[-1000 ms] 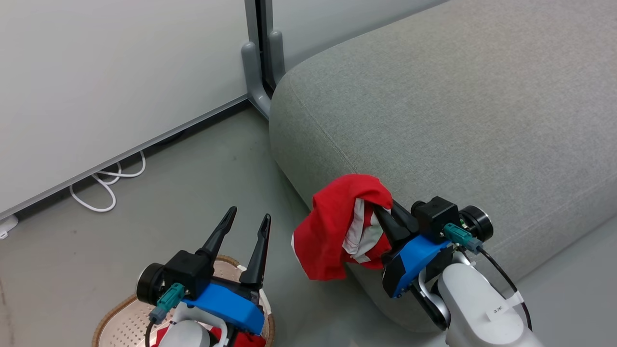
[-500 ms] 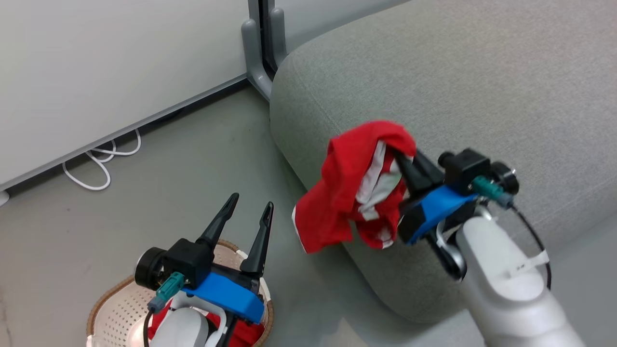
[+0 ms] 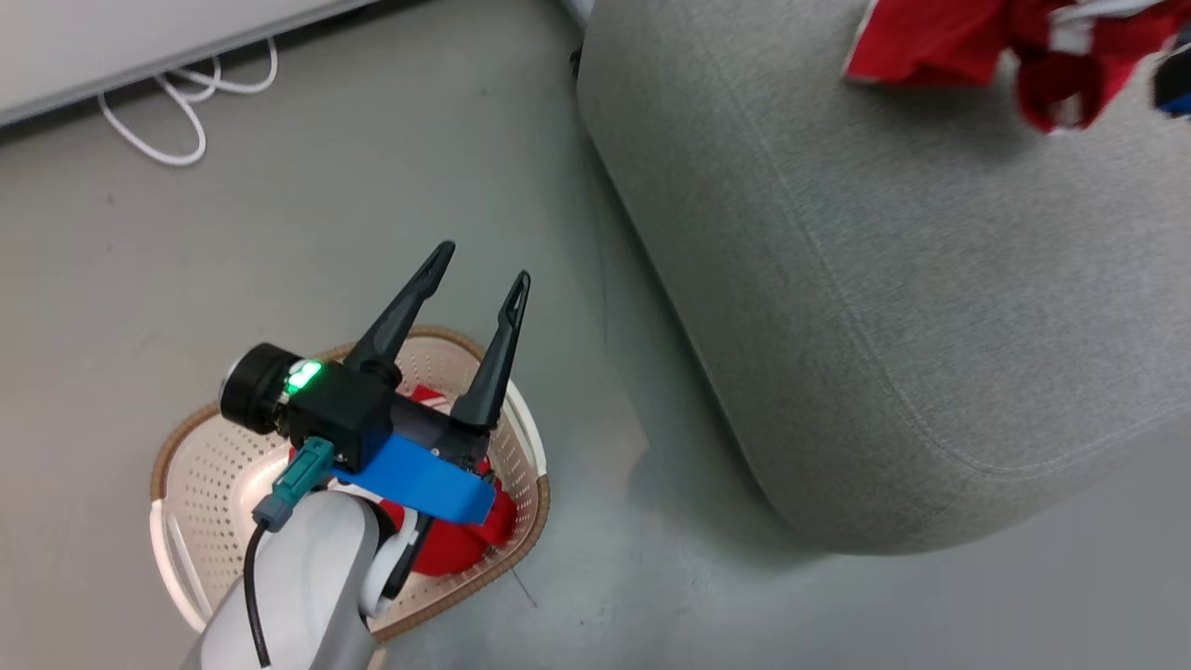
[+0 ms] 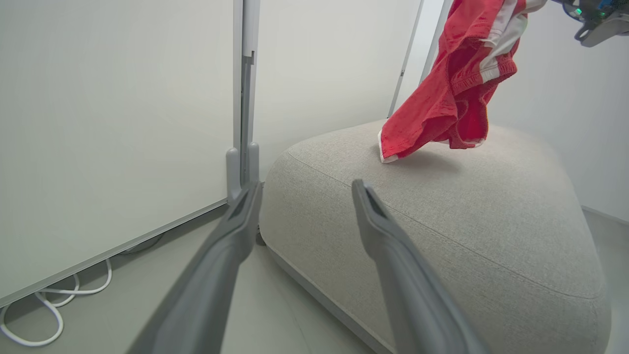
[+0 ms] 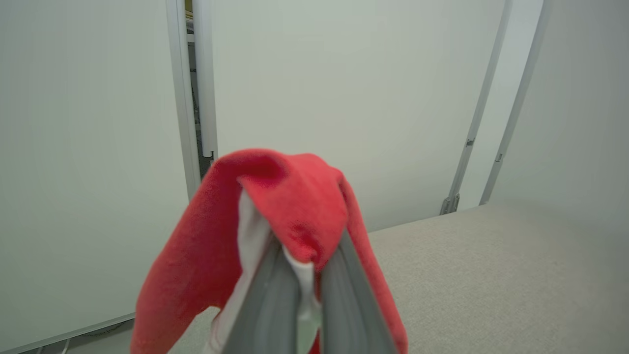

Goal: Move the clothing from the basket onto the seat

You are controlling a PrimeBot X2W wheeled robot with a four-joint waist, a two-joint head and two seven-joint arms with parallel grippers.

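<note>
Grey floor (image 3: pixel 307 186) with a looped white cable (image 3: pixel 197 130) lying along its far edge below the white wall panel (image 4: pixel 113 123), grey upright post (image 4: pixel 244 88) with forked foot between panels.

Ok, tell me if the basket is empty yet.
Not empty. A red garment lies inside the basket, showing past the perforated wall in the head view.

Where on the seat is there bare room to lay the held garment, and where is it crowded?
The seat is bare from its rounded near edge up to the red garment hanging from the shut right gripper over its far part. Crowded: the basket, where the other garment lies under the open left gripper.
</note>
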